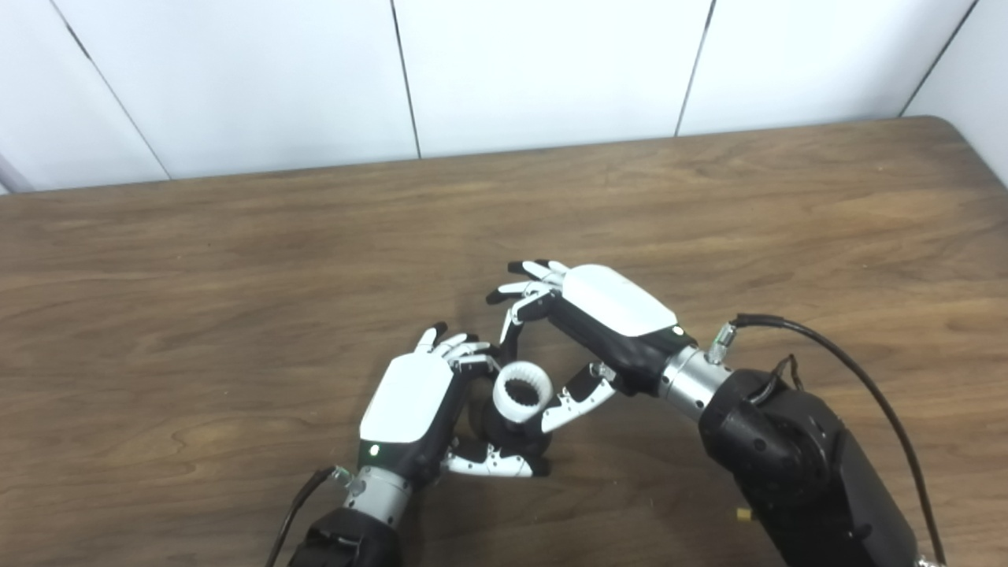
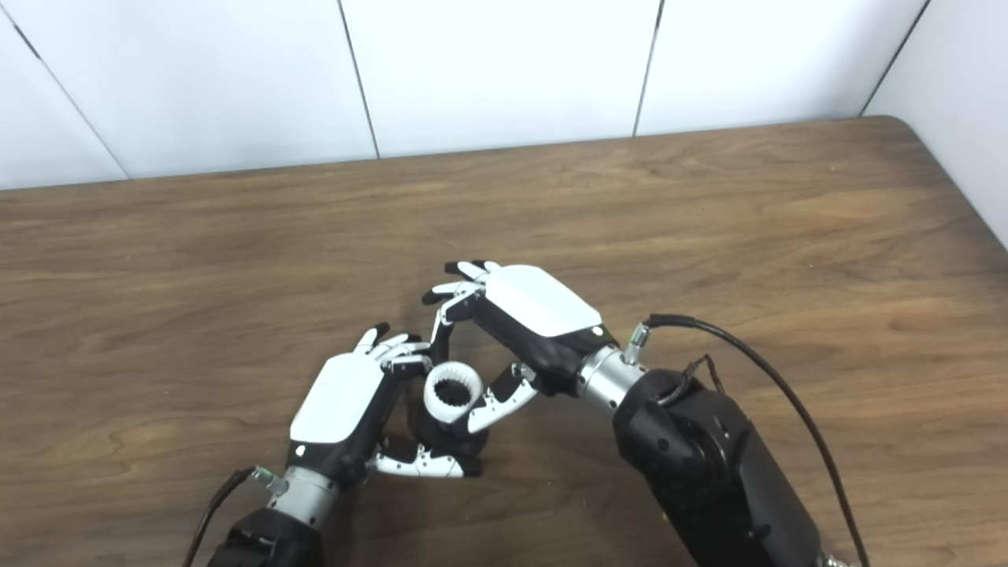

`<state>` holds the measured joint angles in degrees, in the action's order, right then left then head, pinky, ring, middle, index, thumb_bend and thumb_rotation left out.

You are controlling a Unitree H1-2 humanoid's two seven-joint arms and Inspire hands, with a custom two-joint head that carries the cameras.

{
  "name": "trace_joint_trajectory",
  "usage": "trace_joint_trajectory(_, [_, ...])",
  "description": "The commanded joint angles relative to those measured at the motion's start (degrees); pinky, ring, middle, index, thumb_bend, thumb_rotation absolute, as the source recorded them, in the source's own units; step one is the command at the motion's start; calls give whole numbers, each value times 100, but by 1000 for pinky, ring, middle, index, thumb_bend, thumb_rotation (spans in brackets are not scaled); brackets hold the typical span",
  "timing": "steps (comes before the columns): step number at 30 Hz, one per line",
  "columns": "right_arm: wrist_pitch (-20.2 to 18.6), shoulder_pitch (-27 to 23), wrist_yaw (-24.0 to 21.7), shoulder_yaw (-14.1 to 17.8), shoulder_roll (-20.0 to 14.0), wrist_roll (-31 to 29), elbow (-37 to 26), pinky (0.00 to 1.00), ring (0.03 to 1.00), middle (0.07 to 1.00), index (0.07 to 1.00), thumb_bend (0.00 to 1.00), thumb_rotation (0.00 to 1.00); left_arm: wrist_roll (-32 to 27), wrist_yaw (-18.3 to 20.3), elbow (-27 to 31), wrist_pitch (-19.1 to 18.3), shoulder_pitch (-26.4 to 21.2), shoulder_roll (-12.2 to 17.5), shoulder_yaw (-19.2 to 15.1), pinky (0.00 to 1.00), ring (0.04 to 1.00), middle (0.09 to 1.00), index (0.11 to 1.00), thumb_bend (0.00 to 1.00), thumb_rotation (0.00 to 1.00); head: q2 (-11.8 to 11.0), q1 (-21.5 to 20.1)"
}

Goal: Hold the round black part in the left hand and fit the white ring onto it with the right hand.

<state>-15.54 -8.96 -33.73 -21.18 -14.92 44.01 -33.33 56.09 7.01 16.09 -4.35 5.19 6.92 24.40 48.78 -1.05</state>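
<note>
Right now the left hand [image 1: 409, 409] grips the black part [image 1: 512, 441]; the right hand [image 1: 598, 315] pinches the white ring [image 1: 520, 389] atop it. A tilted ring could jam or slip from the fingers.

one white ring [image 1: 520, 389], one round black part [image 1: 504, 438], two hands

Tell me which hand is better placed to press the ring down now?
Right, probably. The right hand pinches the ring from the side; the left hand is busy gripping the black part underneath.
</note>
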Motion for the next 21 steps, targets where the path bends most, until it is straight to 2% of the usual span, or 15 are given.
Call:
trace_joint_trajectory(1, [98, -106, 64, 84, -1, -72, -111, 1000, 967, 846, 482, 524, 132, 11, 4, 80, -2, -39, -38, 14, 991, 870, 789, 484, 524, 53, 6, -7])
trace_joint_trajectory(21, [206, -64, 114, -10, 24, -75, 68, 1000, 958, 843, 482, 524, 132, 88, -25, 75, -12, -78, -82, 32, 981, 864, 785, 484, 524, 53, 34, -18])
